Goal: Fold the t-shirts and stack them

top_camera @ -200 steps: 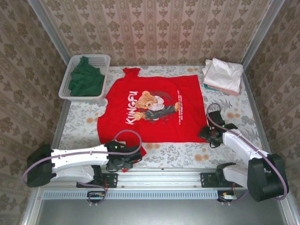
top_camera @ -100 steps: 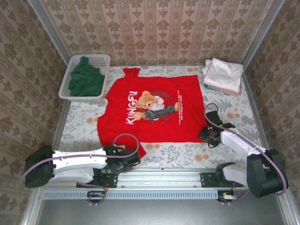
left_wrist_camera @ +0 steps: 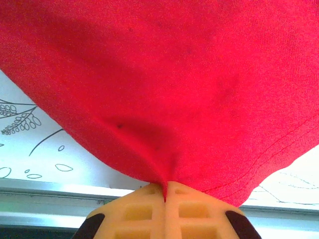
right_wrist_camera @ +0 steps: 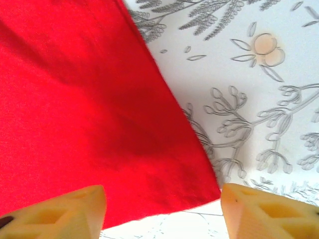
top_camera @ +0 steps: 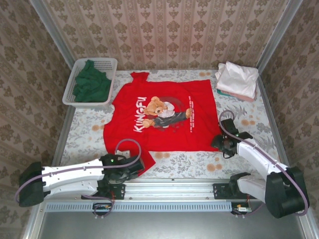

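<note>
red shirt (top_camera: pixel 164 114): flat on table (top_camera: pixel 199 162), just right of basket (top_camera: pixel 107 62); long axis left-right, collar toward basket, hem away.
left fingers (left_wrist_camera: pixel 139 209): clenched on near sleeve.
right fingers (right_wrist_camera: pixel 65 209): spread astride near hem corner.

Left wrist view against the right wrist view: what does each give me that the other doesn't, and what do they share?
Left wrist: the left gripper, jaws shut, pinching a bunched edge of the red t-shirt, with the metal rail along the table's edge below. Right wrist: the right gripper, jaws open, either side of a flat corner of the shirt. Shared: red cloth lying on the floral table cover.
</note>
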`<state>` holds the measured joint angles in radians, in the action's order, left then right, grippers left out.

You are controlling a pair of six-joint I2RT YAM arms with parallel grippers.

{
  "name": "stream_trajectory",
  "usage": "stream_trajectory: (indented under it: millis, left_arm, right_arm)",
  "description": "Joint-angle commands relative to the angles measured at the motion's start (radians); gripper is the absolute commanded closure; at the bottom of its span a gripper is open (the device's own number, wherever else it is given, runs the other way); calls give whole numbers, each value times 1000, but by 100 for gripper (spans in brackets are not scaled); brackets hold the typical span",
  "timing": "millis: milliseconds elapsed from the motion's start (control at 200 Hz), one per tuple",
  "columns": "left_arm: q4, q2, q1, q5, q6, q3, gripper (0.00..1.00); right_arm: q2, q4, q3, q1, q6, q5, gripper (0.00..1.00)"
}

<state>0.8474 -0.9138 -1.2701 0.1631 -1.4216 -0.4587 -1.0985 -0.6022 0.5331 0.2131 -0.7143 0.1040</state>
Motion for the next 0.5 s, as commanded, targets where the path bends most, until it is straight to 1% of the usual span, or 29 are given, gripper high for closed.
stream_trajectory:
  millis: [0,95,130,180,225,305,385,490]
  left_arm:
    - [28,7,21,27,39,-14,97]
    - [30,9,45,23,72,-22,98]
    - [42,11,50,28,80,-31,100]
    - [63,20,59,42,92,-44,100]
    - [74,35,70,54,109,-55,100]
    - [79,64,105,59,151,-68,100]
    - [83,87,148,50,194,-76,100]
    - [83,101,195,37,246,-87,100]
  right_arm:
    - [6,-79,20,34,-39,58,33]
    - [-59,-49,16,39,-51,45,34]
    - [-81,-43,18,39,-51,35,34]
    - [-103,-18,14,41,-54,17,35]
    - [-119,10,7,41,-56,8,37]
    - [-141,9,16,40,-57,33,41]
    - [-153,1,24,44,-61,42,45]
    - [-155,11,21,42,-60,61,52]
